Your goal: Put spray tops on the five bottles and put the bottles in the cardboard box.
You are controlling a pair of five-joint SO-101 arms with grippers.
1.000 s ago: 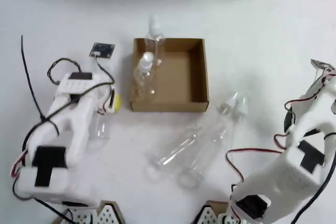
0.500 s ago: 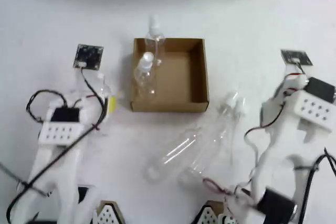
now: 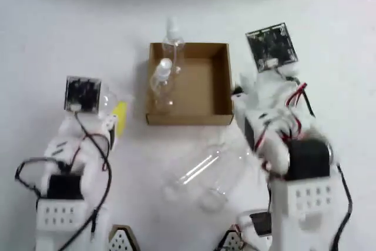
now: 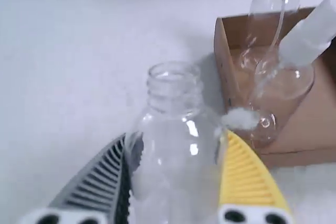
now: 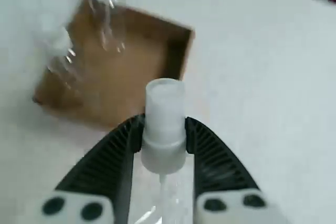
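Capping looks set: your left tool (image 4: 177, 148) clamps the open bottle (image 4: 174, 114) upright, your right tool (image 5: 163, 127) pinches a spray top (image 5: 164, 103).

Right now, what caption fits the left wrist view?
Left gripper clasps an uncapped clear bottle beside the cardboard box.

- Uncapped bottle (image 4: 176, 150): lower body cut off by the left wrist view's edge.
- Spray top (image 5: 164, 124): tube beneath blurred, its end cut off.
- Lying bottles (image 3: 202, 171): necks hidden under right arm (image 3: 276, 139), high view.
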